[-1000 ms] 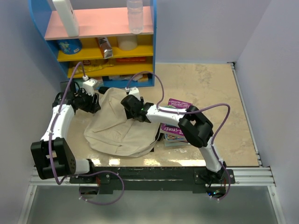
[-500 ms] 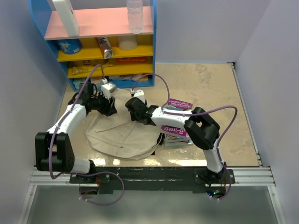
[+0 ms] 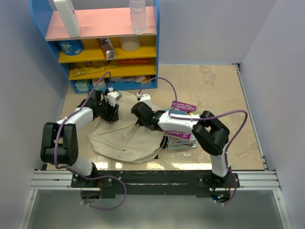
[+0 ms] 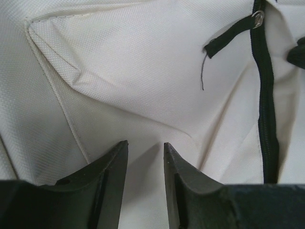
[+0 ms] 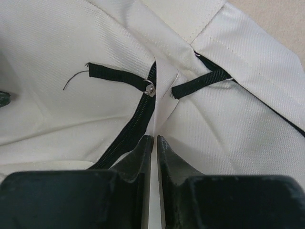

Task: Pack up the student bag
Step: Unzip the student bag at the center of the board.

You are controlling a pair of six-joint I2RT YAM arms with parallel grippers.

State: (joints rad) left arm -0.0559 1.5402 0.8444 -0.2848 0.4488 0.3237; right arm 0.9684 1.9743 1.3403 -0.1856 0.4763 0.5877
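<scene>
The student bag (image 3: 125,137) lies flat on the table top, cream fabric with a black zipper (image 5: 136,125). My left gripper (image 3: 114,112) is at the bag's far left part. In the left wrist view the left gripper (image 4: 143,147) stands partly open, a soft fold of cream fabric rising between its fingers, with a zipper (image 4: 267,109) and pull tab (image 4: 228,38) to the right. My right gripper (image 3: 138,115) is at the bag's middle. In the right wrist view the right gripper (image 5: 155,138) is shut on a thin fold of bag fabric beside the zipper, just below two black pull tabs (image 5: 114,74).
A stack of books (image 3: 181,130) lies right of the bag under the right arm. A blue and yellow shelf unit (image 3: 109,52) stands at the back left, with a bottle (image 3: 137,16) on top. Walls close in left and right.
Both grippers moved over the bag, the left one swinging in from the left. The right jaws narrowed from wide apart onto the fabric; the left jaws narrowed a little.
</scene>
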